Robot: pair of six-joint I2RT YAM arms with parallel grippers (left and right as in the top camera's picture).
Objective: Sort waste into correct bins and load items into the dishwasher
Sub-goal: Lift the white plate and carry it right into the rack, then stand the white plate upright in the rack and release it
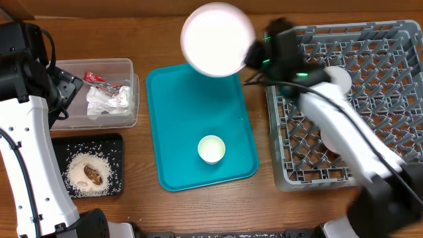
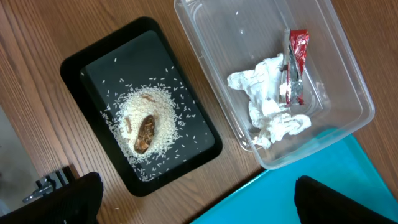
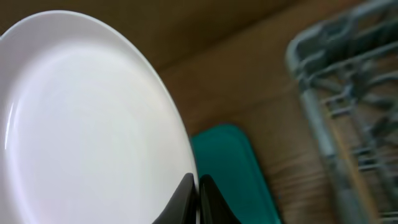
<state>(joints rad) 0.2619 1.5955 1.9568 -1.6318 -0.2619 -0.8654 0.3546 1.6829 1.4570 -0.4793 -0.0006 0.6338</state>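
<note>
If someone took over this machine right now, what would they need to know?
Right claw: shut on the white plate, held over the far end of the teal tray, beside the dish rack.
Left claw: open, empty, above the clear bin and black tray.
Done: tissue and red wrapper in the clear bin; rice and food scrap in the black tray.
Left: rack the plate, then the white cup on the teal tray.

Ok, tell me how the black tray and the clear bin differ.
The black tray is opaque and shallow; the clear bin is see-through and deeper. The tray holds rice and a brown scrap; the bin holds crumpled tissue and a red wrapper. Both are rectangular.
</note>
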